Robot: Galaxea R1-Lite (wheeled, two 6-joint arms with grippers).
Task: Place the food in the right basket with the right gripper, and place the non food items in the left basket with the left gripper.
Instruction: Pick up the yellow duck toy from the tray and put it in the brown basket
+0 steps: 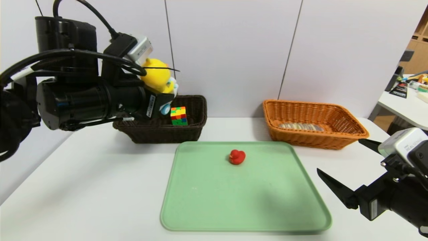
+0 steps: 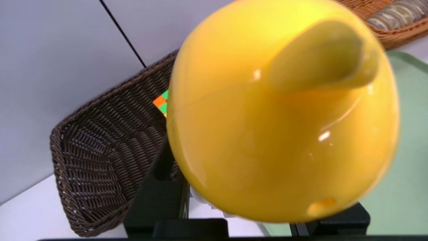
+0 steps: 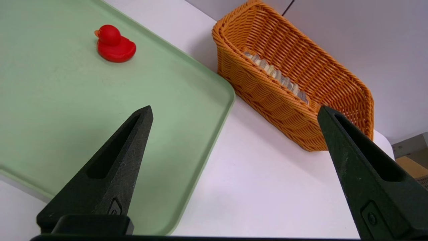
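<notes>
My left gripper (image 1: 164,100) is shut on the yellow duck toy (image 1: 156,77), holding it up near the middle of the dark brown left basket (image 1: 160,134). In the left wrist view the duck toy (image 2: 281,110) hides most of one black finger (image 2: 157,194). The puzzle cube (image 1: 179,116) stands inside that basket (image 2: 100,150). The small red duck (image 1: 237,157) sits on the green tray (image 1: 207,214). The striped loaf (image 1: 301,127) lies in the orange right basket (image 1: 321,140). My right gripper (image 1: 338,155) hangs open and empty over the table, right of the tray.
In the right wrist view the right gripper (image 3: 234,109) is over white table between the tray's rim (image 3: 214,134) and the orange basket (image 3: 267,100). A grey wall stands behind both baskets. A second table with clutter (image 1: 411,90) is at the far right.
</notes>
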